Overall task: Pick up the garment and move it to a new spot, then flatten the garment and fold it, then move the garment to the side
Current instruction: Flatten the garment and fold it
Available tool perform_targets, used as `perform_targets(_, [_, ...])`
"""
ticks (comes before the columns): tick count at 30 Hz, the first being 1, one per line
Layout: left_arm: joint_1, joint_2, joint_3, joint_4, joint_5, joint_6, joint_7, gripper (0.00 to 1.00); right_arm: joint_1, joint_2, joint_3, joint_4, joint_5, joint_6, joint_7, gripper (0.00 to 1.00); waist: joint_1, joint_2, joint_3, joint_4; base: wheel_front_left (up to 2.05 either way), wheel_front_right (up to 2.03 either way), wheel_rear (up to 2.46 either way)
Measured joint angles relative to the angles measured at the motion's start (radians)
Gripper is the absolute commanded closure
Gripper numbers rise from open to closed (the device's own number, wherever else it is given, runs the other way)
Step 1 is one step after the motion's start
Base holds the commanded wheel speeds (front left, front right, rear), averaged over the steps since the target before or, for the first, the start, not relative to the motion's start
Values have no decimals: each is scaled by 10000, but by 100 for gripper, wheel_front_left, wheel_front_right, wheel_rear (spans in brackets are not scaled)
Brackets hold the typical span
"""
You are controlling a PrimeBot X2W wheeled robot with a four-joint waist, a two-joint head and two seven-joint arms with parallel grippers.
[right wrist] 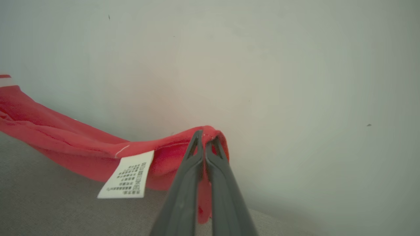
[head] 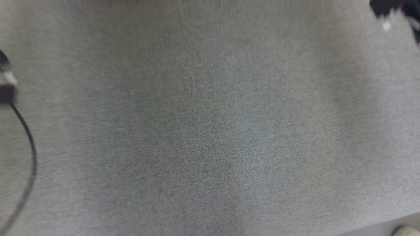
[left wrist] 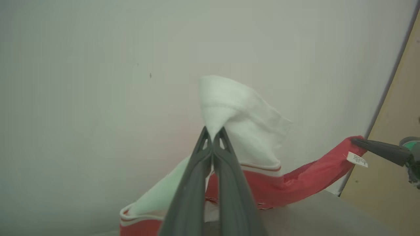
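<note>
The garment (left wrist: 249, 131) is red and white. In the left wrist view it hangs lifted above the grey cloth-covered table (left wrist: 311, 213). My left gripper (left wrist: 213, 134) is shut on a white peak of it. The red part stretches right to my right gripper (left wrist: 356, 141), which pinches the end near a white care label (left wrist: 357, 159). In the right wrist view my right gripper (right wrist: 205, 137) is shut on that red edge of the garment (right wrist: 65, 141), with the label (right wrist: 126, 177) dangling just left of the fingers.
The head view is blurred and looks onto the grey table top (head: 210, 131). A dark fitting with a black cable (head: 29, 147) sits at its left edge. A pale wall (left wrist: 98, 82) stands behind the garment, and a beige upright panel stands past the table's edge.
</note>
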Motion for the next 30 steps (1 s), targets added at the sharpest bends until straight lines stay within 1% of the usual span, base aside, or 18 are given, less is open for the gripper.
perform_targets(3, [1171,4,-46,-290,-21,146,-67,100,759,-387,226,-180,-105,2,736,100,-1,-1,-521,77,0,0,0])
perform_targets(6, [2355,4,-100,-458,-205,295,-79,100,1761,-589,326,-504,228,2,1760,100,0,0,-1028,145,0,0,0])
perform_targets(11, [3984,-33,-401,-629,-299,535,-117,100,3247,-683,-35,-1150,297,0,2842,100,-1,-1,-1759,226,0,0,0])
perform_targets(13, [4566,-228,-598,-614,-347,604,-121,100,3920,-660,-213,-1264,253,2,3196,100,0,-1,-2007,249,0,0,0])
perform_targets(14, [4833,-324,-725,-570,-345,665,-123,100,4237,-627,-307,-1302,207,0,3371,100,0,-1,-2123,258,0,0,0])
perform_targets(18, [5627,-702,-1287,-186,-280,683,-148,100,5247,-418,-732,-1415,-4,0,3845,100,0,-1,-2522,299,0,0,0])
perform_targets(20, [5965,-897,-1509,81,-240,857,-150,100,5715,-278,-986,-1331,-132,0,3969,100,1,-1,-2691,321,0,0,0])
perform_targets(22, [6109,-961,-1578,207,-234,874,-155,100,5927,-213,-1116,-1256,-186,0,4061,100,1,0,-2764,336,0,0,0])
perform_targets(27, [6794,-1246,-1818,876,-299,1149,-113,100,7007,196,-1749,-953,-564,0,4518,100,1,0,-3081,423,0,0,0])
perform_targets(30, [7235,-1243,-2161,1281,-347,1231,207,100,7816,658,-2203,-826,-731,2,4943,100,2,0,-3296,488,0,0,0])
